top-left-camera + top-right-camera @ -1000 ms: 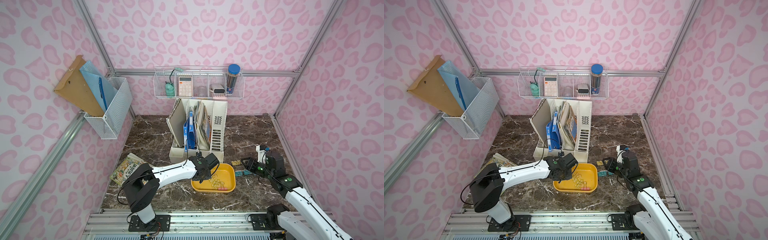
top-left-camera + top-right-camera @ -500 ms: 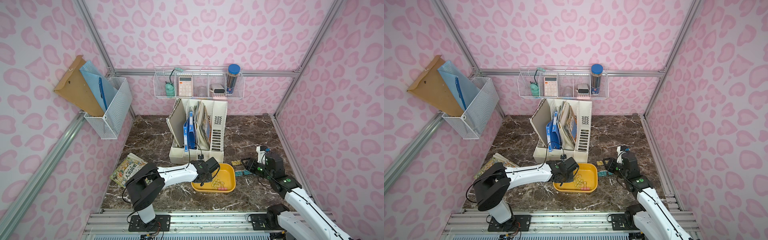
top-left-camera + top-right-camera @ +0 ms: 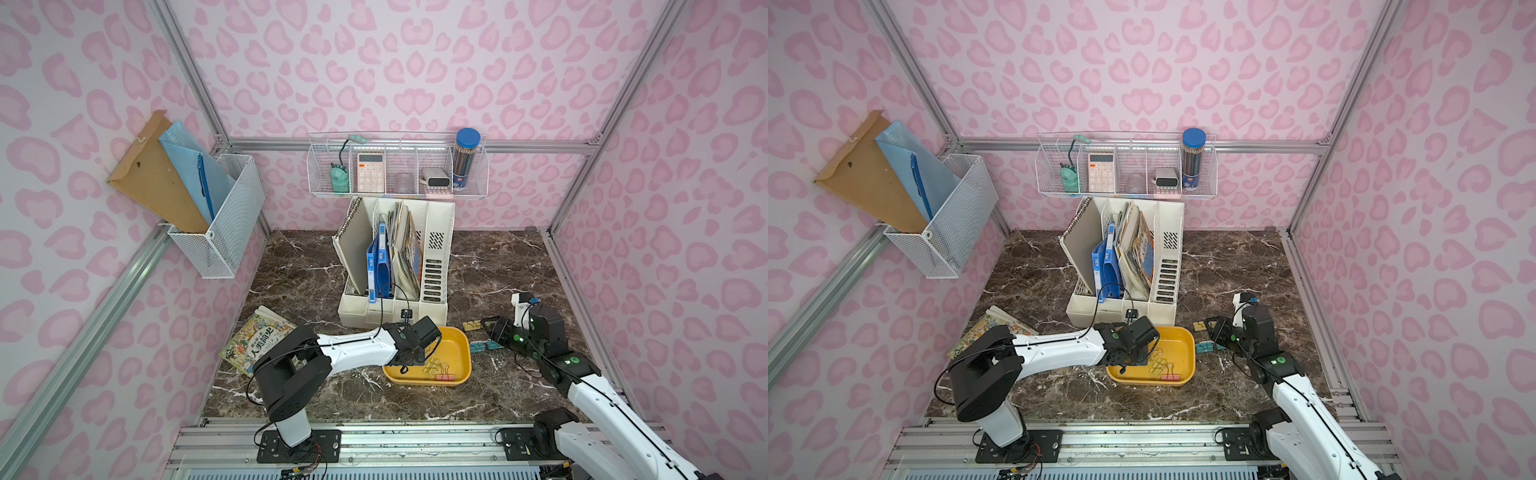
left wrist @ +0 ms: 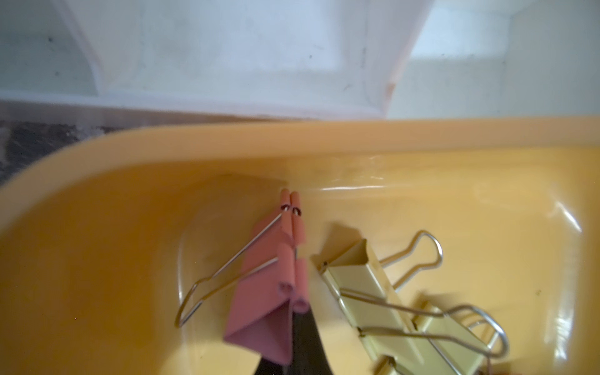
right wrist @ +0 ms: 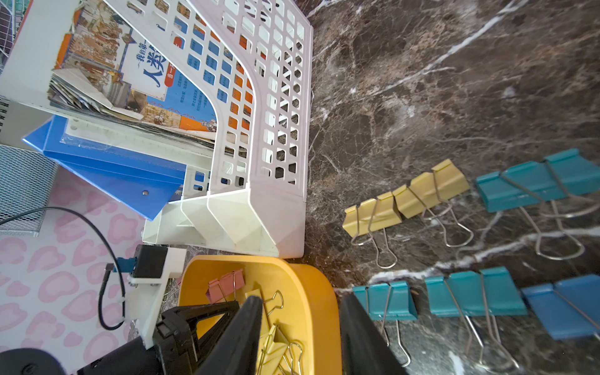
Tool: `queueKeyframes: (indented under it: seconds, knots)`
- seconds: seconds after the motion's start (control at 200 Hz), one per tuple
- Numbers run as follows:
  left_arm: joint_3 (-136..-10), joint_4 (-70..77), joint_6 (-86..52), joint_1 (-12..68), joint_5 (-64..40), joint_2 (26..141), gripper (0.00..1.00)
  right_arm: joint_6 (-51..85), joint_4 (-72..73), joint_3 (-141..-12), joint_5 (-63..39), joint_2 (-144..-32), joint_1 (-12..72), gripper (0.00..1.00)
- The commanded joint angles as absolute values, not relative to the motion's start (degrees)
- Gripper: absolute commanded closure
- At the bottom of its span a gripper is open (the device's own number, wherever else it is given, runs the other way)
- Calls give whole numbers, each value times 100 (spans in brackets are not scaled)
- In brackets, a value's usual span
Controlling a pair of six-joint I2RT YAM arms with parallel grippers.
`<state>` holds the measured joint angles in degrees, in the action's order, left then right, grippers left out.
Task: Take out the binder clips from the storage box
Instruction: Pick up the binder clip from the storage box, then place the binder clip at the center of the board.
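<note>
since my left gripper [image 4: 303, 336] pinches the pink clip [image 4: 269, 292] by its edge only, inside the storage box [image 4: 97, 227], i fear it slips loose on lifting; my right gripper [image 5: 300, 313] hangs spread and empty.

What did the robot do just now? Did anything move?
The left hand dipped lower into the yellow storage box and closed, apparently pinching the pink binder clip. The right hand stayed open beside the box. The clips on the table, the file organiser and the book did not move.
</note>
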<state>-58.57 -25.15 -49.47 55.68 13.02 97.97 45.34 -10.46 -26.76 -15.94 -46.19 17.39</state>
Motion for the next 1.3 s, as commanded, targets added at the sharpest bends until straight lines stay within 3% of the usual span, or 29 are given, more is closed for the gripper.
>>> queueKeyframes:
  seconds: [0.0, 0.25, 0.42, 0.74, 0.835, 1.295]
  knots:
    - [-5800, -2548, -4907, 5571, 1317, 9493, 100, 4534, -934, -2753, -1635, -4632, 1745, 56]
    - [-5760, -2461, -4845, 5567, 980, 8555, 100, 4491, -704, -2772, -1933, -4596, 1747, 56]
    - [-5550, -2135, -4838, 5512, 676, 7776, 100, 4255, -476, -2864, -2254, -4770, 2048, 61]
    - [-5264, -1999, -4667, 5274, 446, 6835, 100, 3343, -814, -3379, -608, -5150, 3724, 65]
    - [-5221, -2058, -4601, 5183, 416, 6606, 100, 3181, -765, -3408, -707, -5206, 3850, 64]
    - [-4251, -2163, -4966, 3718, -641, 4781, 100, 2965, -780, -3670, -1421, -5584, 3850, 61]
